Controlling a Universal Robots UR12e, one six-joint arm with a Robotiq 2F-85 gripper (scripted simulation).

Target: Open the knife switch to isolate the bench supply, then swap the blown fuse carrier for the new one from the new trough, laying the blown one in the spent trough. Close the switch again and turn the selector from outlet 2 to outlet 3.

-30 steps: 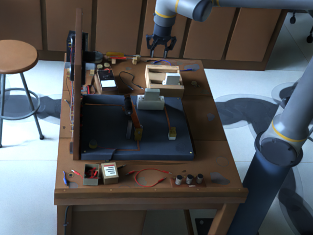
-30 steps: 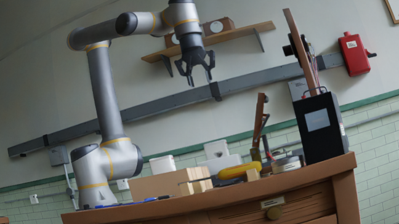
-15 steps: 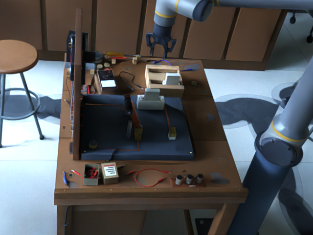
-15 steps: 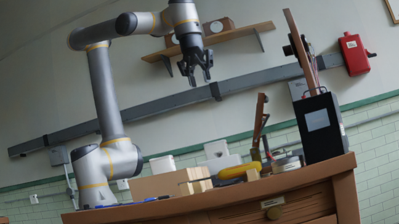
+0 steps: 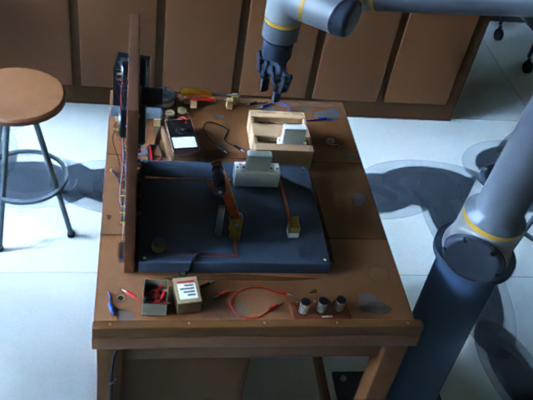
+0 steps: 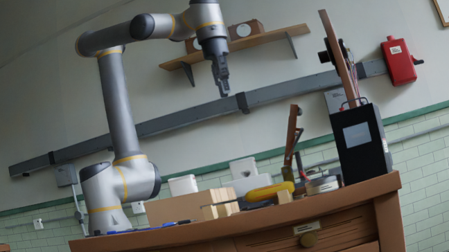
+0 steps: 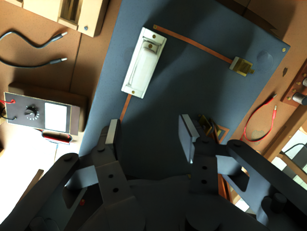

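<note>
The knife switch point(image 5: 227, 196) is partly hidden behind my fingers in the wrist camera; its copper blade with the black handle stands raised, clear of its brass clip point(image 5: 236, 227). A white fuse carrier point(image 5: 257, 168) sits in its holder on the dark blue board point(image 7: 143, 62). Another white carrier point(image 5: 292, 134) rests in the wooden trough box point(image 5: 279, 136) behind the board. The selector point(image 6: 326, 55) is on the upright wooden panel at the left edge. My gripper point(image 5: 273, 88) point(image 7: 149, 134) hangs high above the bench, open and empty.
A small open box point(image 5: 155, 296) with red clips and a labelled box point(image 5: 187, 294) sit at the front edge, beside a red lead point(image 5: 254, 301) and three knobs point(image 5: 323, 305). A meter point(image 5: 182, 136), black lead and yellow screwdriver point(image 6: 269, 191) lie at the back. A stool point(image 5: 26, 97) stands left.
</note>
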